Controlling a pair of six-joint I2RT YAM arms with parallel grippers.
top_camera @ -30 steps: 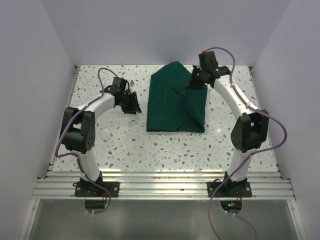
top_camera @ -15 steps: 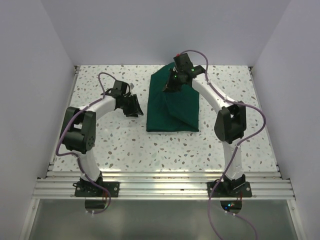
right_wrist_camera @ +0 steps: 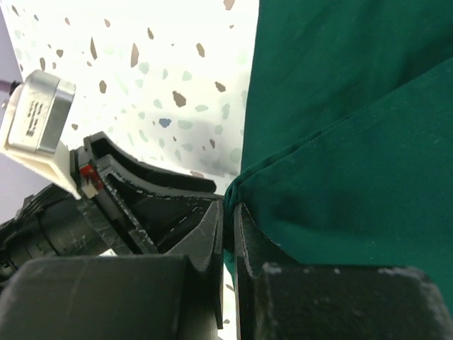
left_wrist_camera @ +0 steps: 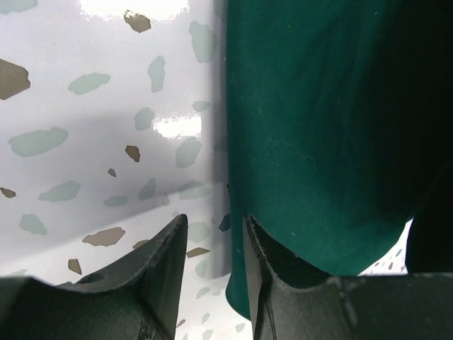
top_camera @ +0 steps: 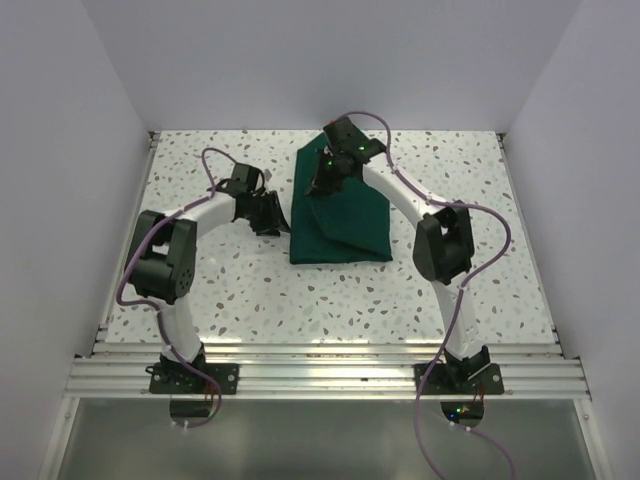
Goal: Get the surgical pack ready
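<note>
The surgical pack is a dark green cloth, partly folded, at the middle back of the speckled table. My right gripper is shut on a fold of the pack and holds it lifted over the pack's left part. My left gripper is open at the pack's left edge. In the left wrist view its fingertips straddle the table beside the pack's edge, holding nothing. The left gripper also shows in the right wrist view, just left of the held fold.
The speckled white table is walled by pale panels at left, back and right. A metal rail runs along the near edge by the arm bases.
My right gripper has carried the cloth fold leftward across the pack, from its right side to near its left edge. My left gripper has edged right, closer to the pack.
</note>
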